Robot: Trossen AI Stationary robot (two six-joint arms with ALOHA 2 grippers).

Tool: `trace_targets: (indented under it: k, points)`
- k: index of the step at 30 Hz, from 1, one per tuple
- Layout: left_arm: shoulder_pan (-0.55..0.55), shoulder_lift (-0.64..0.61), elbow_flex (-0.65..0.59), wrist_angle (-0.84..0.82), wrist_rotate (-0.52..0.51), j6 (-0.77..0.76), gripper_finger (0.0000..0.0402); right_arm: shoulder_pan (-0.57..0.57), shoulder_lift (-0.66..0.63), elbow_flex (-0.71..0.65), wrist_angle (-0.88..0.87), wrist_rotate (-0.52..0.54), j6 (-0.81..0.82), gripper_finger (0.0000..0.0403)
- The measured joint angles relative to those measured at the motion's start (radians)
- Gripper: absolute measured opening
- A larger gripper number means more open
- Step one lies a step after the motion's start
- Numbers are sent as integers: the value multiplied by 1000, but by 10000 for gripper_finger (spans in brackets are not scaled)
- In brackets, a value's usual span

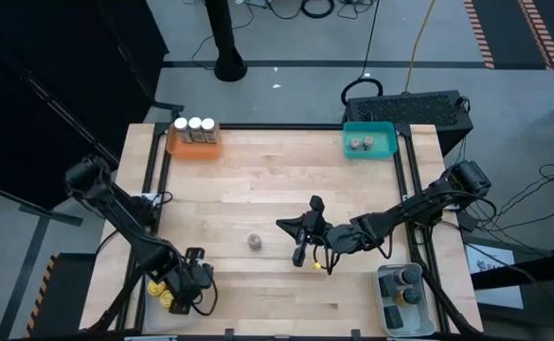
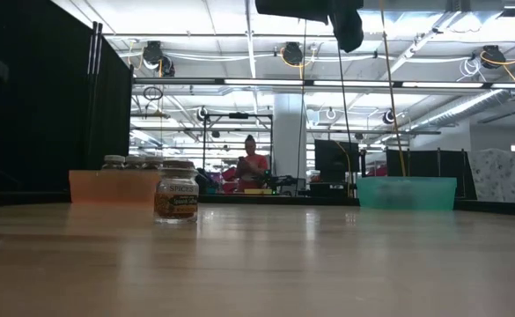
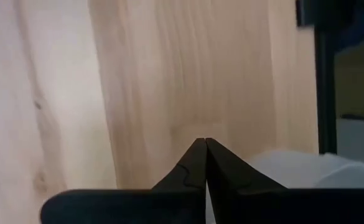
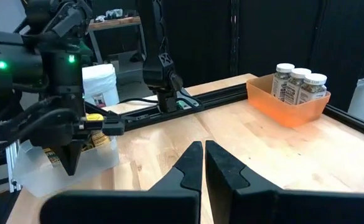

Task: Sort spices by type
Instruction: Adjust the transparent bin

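Since sorting groups like jars, three white-topped jars (image 1: 194, 126) fill the far-left orange tray (image 1: 177, 147); one stray jar (image 1: 255, 242) waits mid-table. Left gripper (image 3: 205, 142), pressed together and empty, hangs over the near-left clear tray (image 4: 29, 171); right gripper (image 4: 204, 144) pressed together too.

The counter (image 1: 277, 189) is a pale wooden butcher-block top framed by dark rails. One lone spice jar (image 1: 255, 242) stands upright directly on the wood, close to the middle and apart from everything else. Taking that jar as the landmark, an orange tray (image 1: 193, 144) sits at the far left corner and holds three white-lidded jars. A teal tray (image 1: 368, 140) sits at the far right corner with two grey-lidded jars inside. A clear tray (image 1: 404, 301) sits at the near right corner, holding dark jars. Another clear tray (image 1: 168, 296) sits at the near left corner, holding yellow jars.
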Motion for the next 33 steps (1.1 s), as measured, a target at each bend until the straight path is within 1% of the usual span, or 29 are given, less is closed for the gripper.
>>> trace_targets:
  k: [4,12,23,27,33]
  points:
    - [0,29,0,-10,51,-1,5,0,0,0,1,0,-7,0]
    - [0,39,0,-10,73,-1,10,0,0,0,-3,0,-7,0]
    - [-13,39,0,-16,128,-2,11,0,0,0,-5,0,-7,0]
    - [-16,39,0,-27,158,-25,11,0,0,0,-5,0,-7,0]
    - [-16,39,0,-36,164,-24,11,0,0,0,-5,0,-7,0]
